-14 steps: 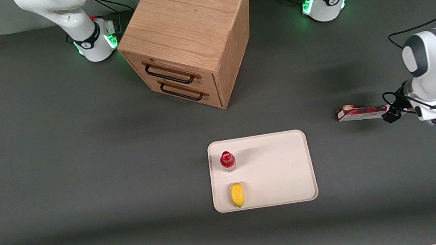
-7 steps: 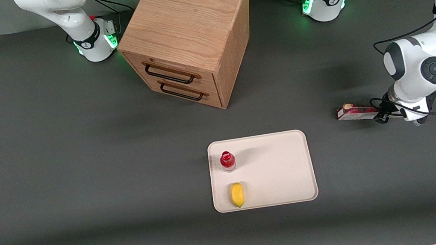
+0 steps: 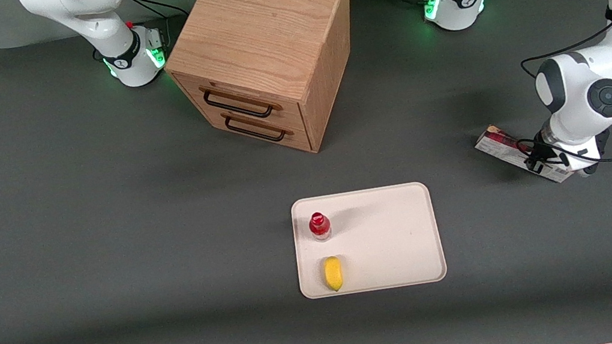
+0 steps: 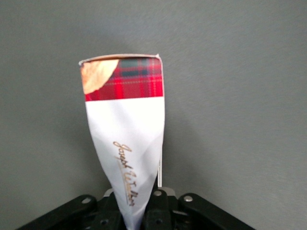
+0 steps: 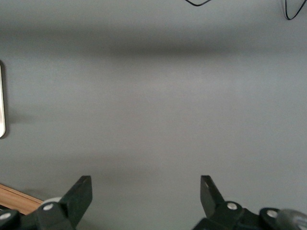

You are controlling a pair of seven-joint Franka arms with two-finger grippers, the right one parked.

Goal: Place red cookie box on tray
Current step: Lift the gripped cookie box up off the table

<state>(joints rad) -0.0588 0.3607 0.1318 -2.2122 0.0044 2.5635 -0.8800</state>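
Note:
The red cookie box (image 3: 499, 144) is a long flat carton lying at a slant toward the working arm's end of the table, well apart from the tray. My left gripper (image 3: 544, 160) is shut on the end of the box nearer the front camera. In the left wrist view the red cookie box (image 4: 125, 124) sticks out from between the jaws of the gripper (image 4: 139, 218), showing a white face with gold script and a red tartan end. The cream tray (image 3: 389, 238) lies flat on the grey table, nearer the front camera than the wooden cabinet.
On the tray stand a small red-capped bottle (image 3: 319, 226) and a yellow fruit (image 3: 333, 273), both at the tray's end toward the parked arm. A wooden two-drawer cabinet (image 3: 263, 51) stands farther from the camera, its drawers shut.
The gripper closed in along the box and took hold of it. The box has since swung from lying level across the view to a slant, its free end now farther from the camera.

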